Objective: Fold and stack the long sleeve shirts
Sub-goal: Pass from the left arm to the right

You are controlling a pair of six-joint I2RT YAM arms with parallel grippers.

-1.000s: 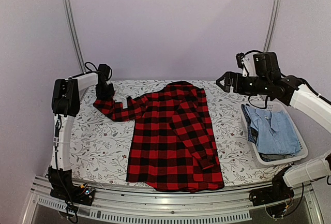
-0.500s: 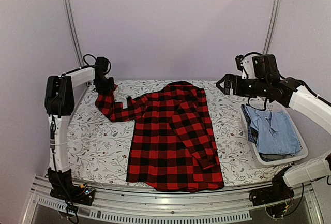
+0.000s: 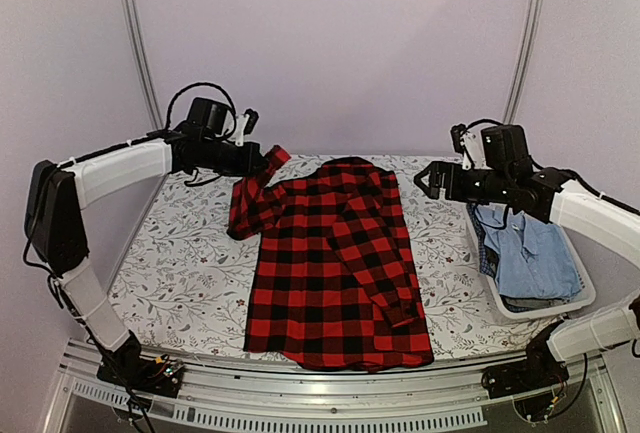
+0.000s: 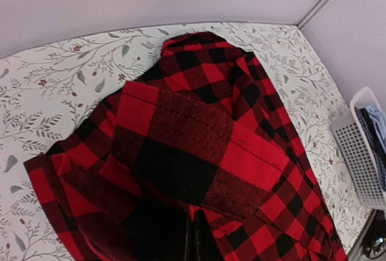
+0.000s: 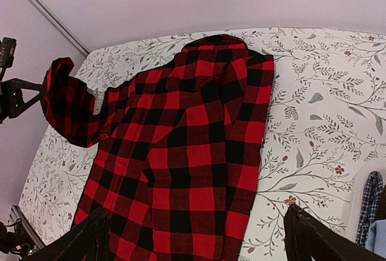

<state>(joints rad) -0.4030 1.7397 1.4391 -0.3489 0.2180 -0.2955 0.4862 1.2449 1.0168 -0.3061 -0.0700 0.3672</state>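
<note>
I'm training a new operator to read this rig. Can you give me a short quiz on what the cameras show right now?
1. True or false: the left gripper is shut on a sleeve of the shirt.
2. Where does the basket stand? A: right of the shirt. B: left of the shirt. C: behind the shirt.
3. What does the right gripper hold?

Key:
1. True.
2. A.
3. Nothing; it is open.
</note>
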